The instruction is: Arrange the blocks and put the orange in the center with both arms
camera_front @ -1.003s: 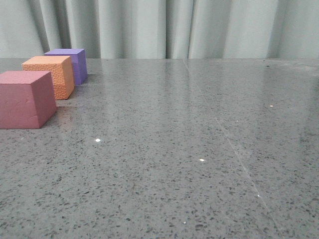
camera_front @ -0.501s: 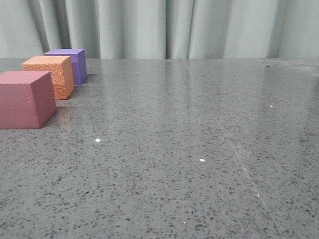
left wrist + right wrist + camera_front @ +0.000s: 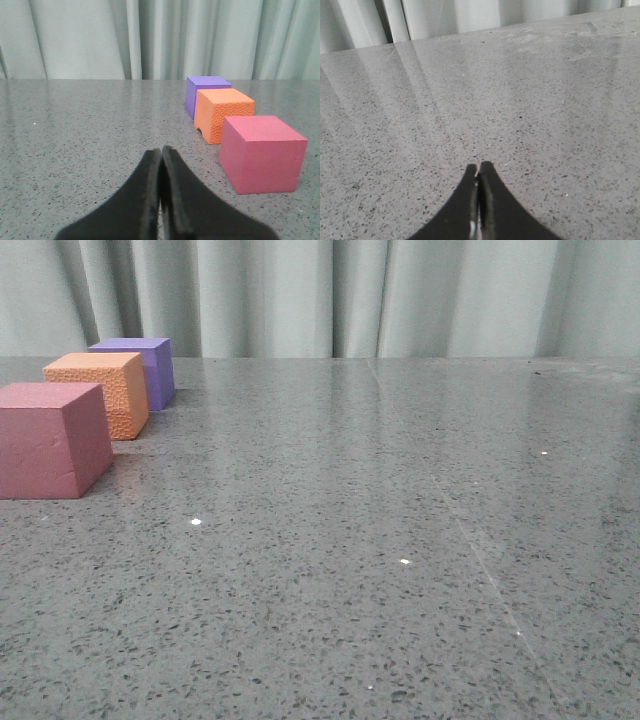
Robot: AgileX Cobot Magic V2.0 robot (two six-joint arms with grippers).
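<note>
Front view: three cubes are lined along the left of the grey tabletop: red cube nearest, orange cube in the middle, purple cube farthest, before a curtain.

Left wrist view: left pincer is pressed closed, empty, near the row.

Right wrist view: right pincer is pressed closed, empty, over bare tabletop.
</note>
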